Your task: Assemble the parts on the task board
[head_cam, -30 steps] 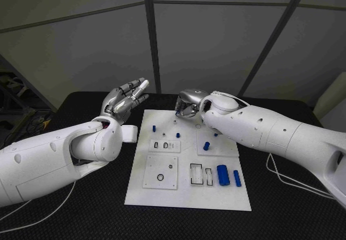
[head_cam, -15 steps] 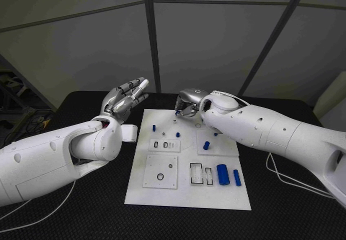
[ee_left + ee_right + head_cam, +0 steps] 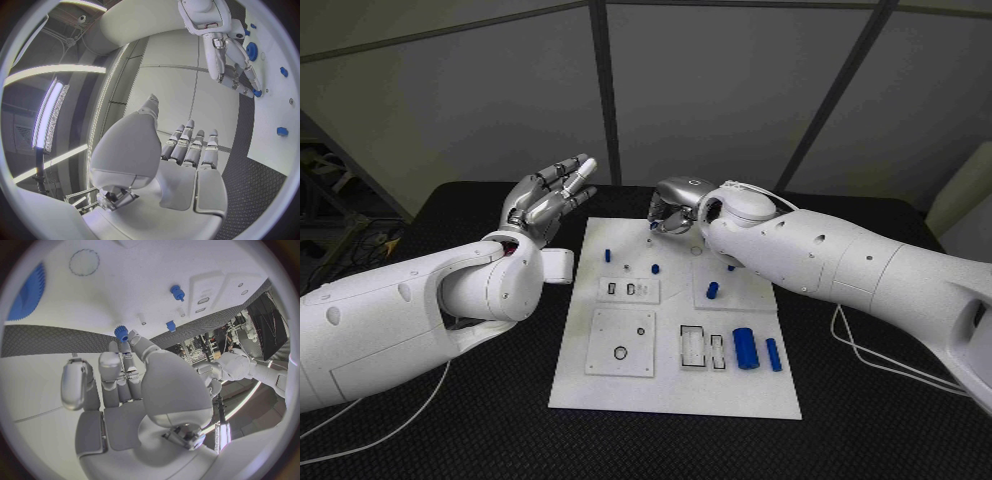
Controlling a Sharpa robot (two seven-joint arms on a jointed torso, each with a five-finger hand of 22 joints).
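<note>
Nothing is seen to have moved since the earlier frames: both arms and every part are found where they were. On the black bench the white task board is laid flat. The left robot hand is held raised beside the board's far left corner, fingers spread and nothing gripped. The right robot hand is poised over the board's far edge, and a small blue gear is pinched at its fingertips. Near the board's front right, a blue cylinder and a thinner blue rod are seen lying side by side. A further blue part is set near the board's middle.
</note>
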